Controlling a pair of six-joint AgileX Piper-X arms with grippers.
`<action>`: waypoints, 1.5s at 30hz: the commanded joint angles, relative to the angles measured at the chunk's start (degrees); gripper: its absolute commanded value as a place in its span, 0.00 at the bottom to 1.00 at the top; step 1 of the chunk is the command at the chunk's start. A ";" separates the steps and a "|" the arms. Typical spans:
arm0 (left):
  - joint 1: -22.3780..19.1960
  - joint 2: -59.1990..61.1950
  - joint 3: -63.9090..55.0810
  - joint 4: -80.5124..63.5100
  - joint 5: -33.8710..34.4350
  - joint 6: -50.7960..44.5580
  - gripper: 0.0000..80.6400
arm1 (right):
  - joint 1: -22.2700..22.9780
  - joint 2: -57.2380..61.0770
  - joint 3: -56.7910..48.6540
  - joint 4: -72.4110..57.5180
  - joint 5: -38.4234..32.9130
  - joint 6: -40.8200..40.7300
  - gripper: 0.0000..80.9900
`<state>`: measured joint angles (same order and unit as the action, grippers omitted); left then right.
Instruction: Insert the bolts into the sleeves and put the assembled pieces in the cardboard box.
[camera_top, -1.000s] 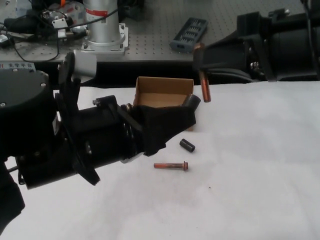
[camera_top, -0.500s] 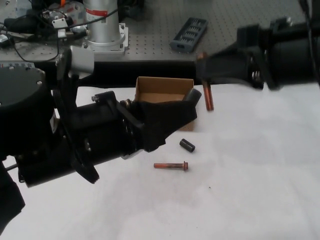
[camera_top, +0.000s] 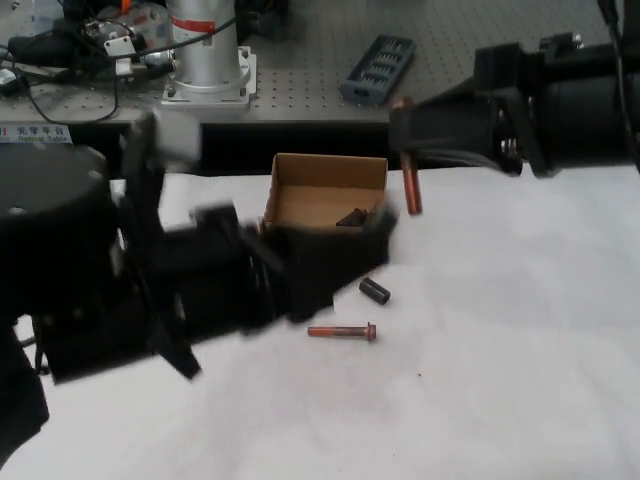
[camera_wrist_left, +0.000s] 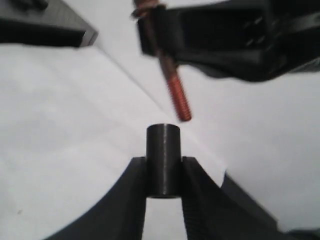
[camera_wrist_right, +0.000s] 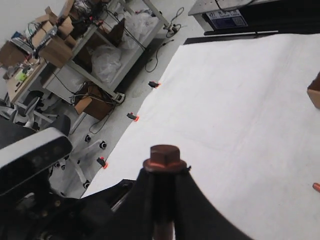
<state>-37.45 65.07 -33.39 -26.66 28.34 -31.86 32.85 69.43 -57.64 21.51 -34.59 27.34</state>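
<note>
White bench cover (camera_top: 500, 350) — left claw (camera_wrist_left: 164, 166) clenches a sleeve (camera_wrist_left: 163, 142); right claw (camera_wrist_right: 162, 181) grips a bolt (camera_wrist_right: 163, 156), shank half hidden.

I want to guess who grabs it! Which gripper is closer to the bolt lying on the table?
Left. The left gripper sits just beyond the lying bolt, by the box; the right gripper is farther back, holding another bolt.

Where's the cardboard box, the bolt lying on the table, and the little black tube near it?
cardboard box (camera_top: 330, 172): high view, its far wall.
bolt (camera_top: 338, 331) on the table: high view, middle of its shank.
black sleeve (camera_top: 375, 291): high view, its side.
</note>
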 joint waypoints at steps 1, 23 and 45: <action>0.06 -0.65 -0.45 14.45 -1.10 9.70 0.01 | -0.16 -0.65 -0.35 3.11 -0.96 -2.69 0.04; 0.06 19.40 -2.67 36.00 -17.40 34.90 0.01 | -0.16 -1.93 -0.35 11.72 -1.15 -8.13 0.04; 0.06 30.00 -11.92 43.33 -15.57 38.70 0.01 | -0.16 -1.96 -0.35 12.04 -2.39 -9.47 0.04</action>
<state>-37.45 94.44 -45.22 14.64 12.67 6.30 32.85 68.26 -57.64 33.79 -36.18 18.43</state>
